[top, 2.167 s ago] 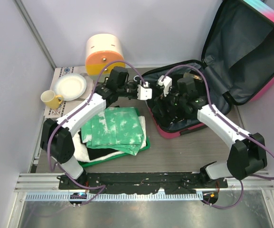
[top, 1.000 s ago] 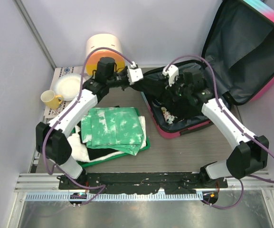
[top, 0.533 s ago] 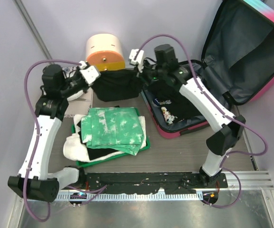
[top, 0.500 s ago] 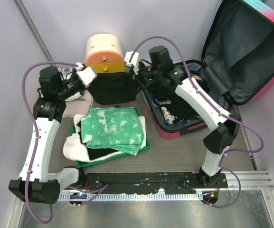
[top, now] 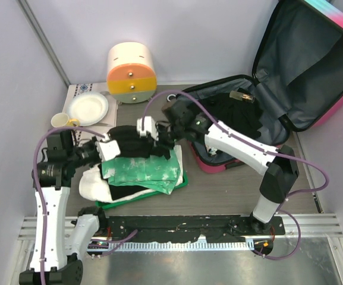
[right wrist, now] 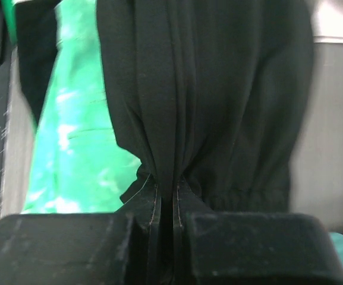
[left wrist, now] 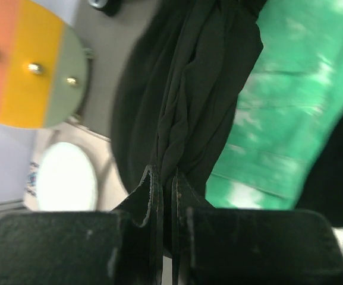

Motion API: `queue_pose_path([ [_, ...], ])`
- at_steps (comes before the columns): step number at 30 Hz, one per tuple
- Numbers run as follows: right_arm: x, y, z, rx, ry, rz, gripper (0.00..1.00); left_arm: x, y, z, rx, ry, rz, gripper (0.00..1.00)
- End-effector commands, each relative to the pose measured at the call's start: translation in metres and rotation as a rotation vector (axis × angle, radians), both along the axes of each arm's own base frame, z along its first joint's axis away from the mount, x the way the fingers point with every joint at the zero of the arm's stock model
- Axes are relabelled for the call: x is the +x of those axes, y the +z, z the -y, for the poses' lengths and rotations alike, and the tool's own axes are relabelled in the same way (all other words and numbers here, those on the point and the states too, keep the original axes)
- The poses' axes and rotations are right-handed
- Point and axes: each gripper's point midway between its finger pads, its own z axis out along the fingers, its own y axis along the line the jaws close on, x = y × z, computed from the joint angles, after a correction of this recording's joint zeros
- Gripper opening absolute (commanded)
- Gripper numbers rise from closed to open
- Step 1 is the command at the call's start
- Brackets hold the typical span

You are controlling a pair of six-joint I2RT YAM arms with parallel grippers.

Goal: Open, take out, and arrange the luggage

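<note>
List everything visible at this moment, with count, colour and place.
luggage: one, pink and turquoise shell, grey lining; open at right, lid raised
clothes in the luggage: a heap, black; lower half
black garment: one; stretched between both jaws over the green garment's far edge
green garment: one, green and white; folded on the tray
white cloth: one; tray's left end
tray: one, green; table centre-left
drawer box: one, cream, orange, yellow, green; by the back wall
plate: one, white; back left
mug: one, yellow; near the plate
left jaws: shut on the black garment
right jaws: shut on the black garment
</note>
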Motion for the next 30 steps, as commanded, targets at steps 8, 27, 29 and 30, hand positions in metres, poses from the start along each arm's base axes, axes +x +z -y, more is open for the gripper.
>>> queue_pose_path([
  [8,-0.062,-0.060,0.021,-0.188,0.125,0.001,0.04,-0.103,-0.096,-0.009,0.190,-0.223,-0.434,0.07],
  [27,-0.042,0.069,0.040,0.092,0.020,-0.094,0.82,-0.069,0.035,0.022,-0.158,-0.039,-0.451,0.86],
  [29,-0.019,0.085,0.050,0.162,-0.090,-0.139,0.82,-0.046,0.054,0.024,-0.220,-0.003,-0.388,0.85],
  [30,0.010,0.086,0.070,0.181,-0.199,-0.143,0.82,-0.040,0.057,0.026,-0.266,0.033,-0.411,0.85],
])
